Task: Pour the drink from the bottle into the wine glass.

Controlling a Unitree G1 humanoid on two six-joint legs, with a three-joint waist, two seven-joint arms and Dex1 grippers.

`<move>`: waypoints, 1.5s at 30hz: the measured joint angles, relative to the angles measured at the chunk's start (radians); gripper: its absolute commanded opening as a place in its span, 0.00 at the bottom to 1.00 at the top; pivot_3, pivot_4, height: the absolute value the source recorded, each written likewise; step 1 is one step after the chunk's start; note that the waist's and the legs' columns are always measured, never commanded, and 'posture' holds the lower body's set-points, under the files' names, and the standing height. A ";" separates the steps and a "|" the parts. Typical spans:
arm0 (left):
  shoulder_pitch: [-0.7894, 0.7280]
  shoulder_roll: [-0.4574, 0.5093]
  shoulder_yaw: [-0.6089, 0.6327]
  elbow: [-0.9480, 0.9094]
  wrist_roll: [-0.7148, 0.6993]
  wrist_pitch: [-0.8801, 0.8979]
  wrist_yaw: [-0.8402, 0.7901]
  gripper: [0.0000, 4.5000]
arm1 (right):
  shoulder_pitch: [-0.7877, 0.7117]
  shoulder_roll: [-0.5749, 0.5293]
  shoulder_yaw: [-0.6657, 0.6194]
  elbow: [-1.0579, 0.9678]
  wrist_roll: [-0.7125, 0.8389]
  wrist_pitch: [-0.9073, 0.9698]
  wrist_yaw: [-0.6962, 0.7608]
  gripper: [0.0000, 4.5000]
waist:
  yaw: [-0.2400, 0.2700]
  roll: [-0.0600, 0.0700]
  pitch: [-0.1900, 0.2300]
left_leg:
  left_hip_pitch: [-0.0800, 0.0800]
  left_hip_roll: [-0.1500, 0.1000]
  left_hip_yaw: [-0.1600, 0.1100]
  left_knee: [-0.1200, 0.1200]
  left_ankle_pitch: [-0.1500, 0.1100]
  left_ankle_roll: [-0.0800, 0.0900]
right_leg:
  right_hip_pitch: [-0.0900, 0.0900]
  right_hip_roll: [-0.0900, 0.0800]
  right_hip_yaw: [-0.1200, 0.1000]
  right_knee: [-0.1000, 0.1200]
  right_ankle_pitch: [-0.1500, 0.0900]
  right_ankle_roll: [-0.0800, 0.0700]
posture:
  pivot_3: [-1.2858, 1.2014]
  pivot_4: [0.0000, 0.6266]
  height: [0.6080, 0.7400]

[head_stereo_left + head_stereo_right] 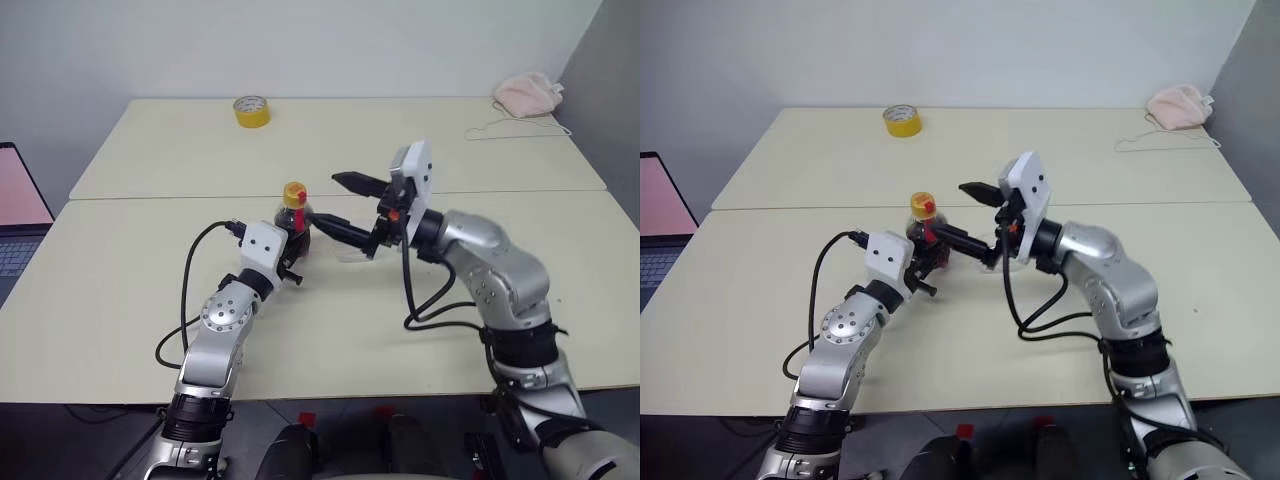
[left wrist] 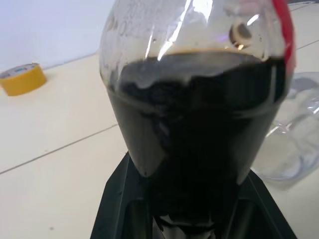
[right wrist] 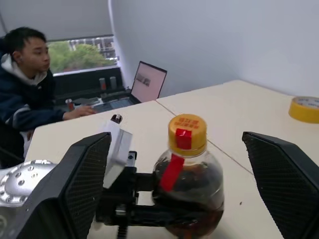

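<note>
I have the bottle [image 1: 294, 215] clenched low on its rounded body in my left gripper [image 1: 290, 252], standing upright on the worktop [image 1: 130, 290] near the middle of the head views, with its yellow-orange cap [image 3: 187, 133] in place. My right gripper [image 1: 343, 205] is released, its two fingers spread wide, one above and one below, just right of the bottle's neck and touching nothing. I judge the step in hand to be getting the cap off, so I would bring those spread fingers in squarely around the cap, close only on the cap and not on the red label strip [image 3: 173, 172] that hangs from it, and keep my left grip firm so the body does not turn with the twist. The drink [image 2: 199, 129] stands high in the bottle, dark up to the shoulder, so squeezing the soft plastic harder could push liquid out once it is opened. The wine glass [image 2: 294, 134] is hard to make out: in the left wrist view I see a pale clear shape at the right edge just beside the bottle, cut off by the frame, and I cannot tell its stem, its foot or whether it stands upright. In the head views my right gripper covers most of that spot. A yellow tape roll [image 1: 251, 111] lies well apart at the upper left, and a person [image 3: 25, 84] sits by a laptop [image 3: 142, 84] beyond the worktop.
</note>
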 measured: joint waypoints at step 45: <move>-0.022 -0.032 -0.020 0.026 0.050 -0.018 0.036 0.22 | -0.007 0.234 0.091 0.076 -0.166 -0.012 -0.367 0.28 | -0.004 0.000 0.000 | 0.000 0.000 0.000 0.000 0.000 0.000 | 0.000 0.001 0.000 0.001 0.000 0.000 | 0.52 0.24 1.00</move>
